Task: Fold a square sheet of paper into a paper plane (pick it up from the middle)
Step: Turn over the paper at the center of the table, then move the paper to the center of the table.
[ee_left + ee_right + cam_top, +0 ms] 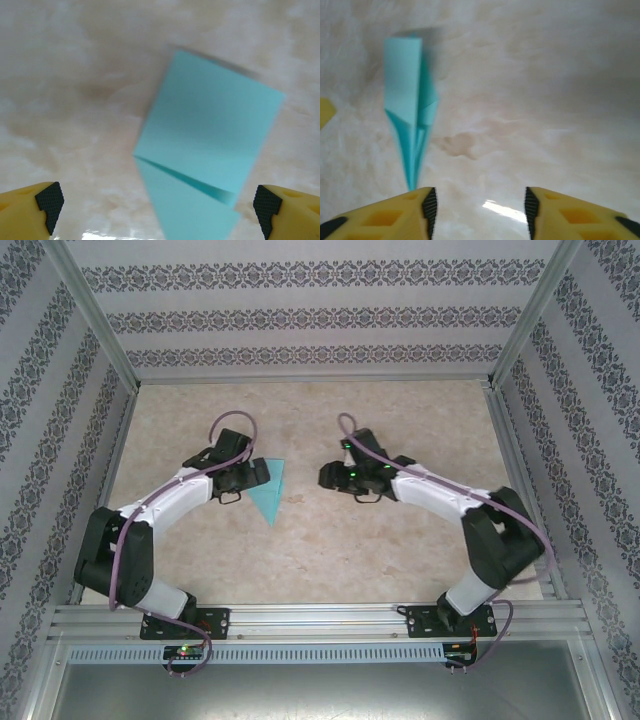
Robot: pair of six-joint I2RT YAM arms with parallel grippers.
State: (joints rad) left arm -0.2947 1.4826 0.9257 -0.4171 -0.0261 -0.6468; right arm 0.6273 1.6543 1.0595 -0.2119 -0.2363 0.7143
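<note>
Paper plane [271,498] lies flat on the beige marbled table [400,560], left of centre: a narrow turquoise wedge. In the top view its long axis runs far-to-near, with the pointed tip toward the arm bases and the broad end toward the back wall. Left wrist view: plane [205,145] shows a folded flap with a diagonal crease edge across it; image slightly blurred. Right wrist view: plane [407,100] appears as a slim dart, tip down in frame, ending just above that gripper's left finger [427,210]. Left gripper [258,475] sits at the plane's broad end, over its left edge. In its own camera, left gripper [157,210] has its jaws spread wide with the paper lying between and ahead of them. The pads [50,202] are clear of the sheet on both sides; nothing is gripped. Right gripper [325,478] is to the right of the plane, apart from it and pointing toward it. Right gripper [480,210] has its jaws partly parted, with bare table between them and nothing held.
</note>
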